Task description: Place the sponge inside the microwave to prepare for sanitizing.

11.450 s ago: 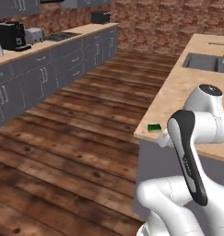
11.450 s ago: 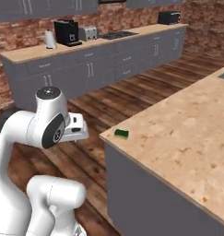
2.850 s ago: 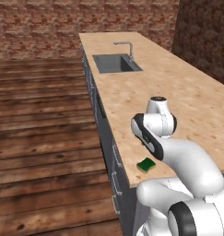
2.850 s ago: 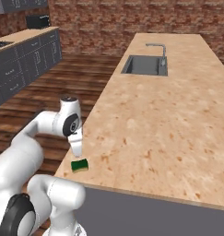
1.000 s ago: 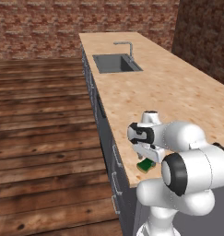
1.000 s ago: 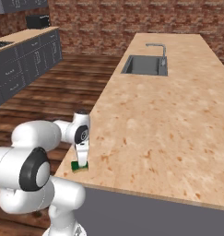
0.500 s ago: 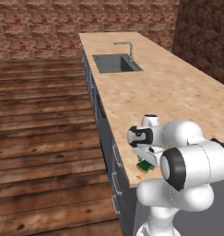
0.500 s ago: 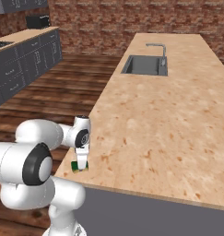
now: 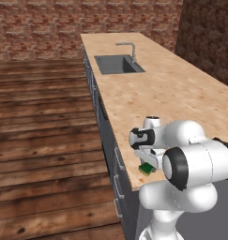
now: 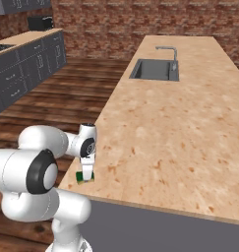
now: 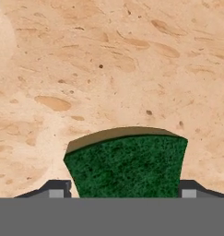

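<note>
We are at the grasping stage of the job, as we judge it. The small rectangular sponge with its dark green top and yellowish layer beneath (image 11: 127, 166) lies flat on the speckled tan stone counter (image 10: 190, 128), right at the counter's near corner, by the edge that drops to the brown plank floor (image 9: 40, 140).

Our white arm's two-finger gripper (image 11: 125, 188) is down over the sponge. In the hand view one dark fingertip shows just beyond each end of the green block, so the jaws straddle it. We see a sliver of space at each tip, yet we cannot tell from the pictures whether the pads already press the sponge or stand a little off it. The sponge rests on the counter and is not lifted.

In the base views the sponge (image 9: 146, 168) peeks out under the hand at the counter's edge, and again (image 10: 84, 176) below the wrist. Far along the counter sits the dark grey recessed sink with its bent metal tap (image 10: 155, 69).

What is left, then, is nearly everything: securing the hold, lifting, driving to the microwave, and setting the sponge inside.
</note>
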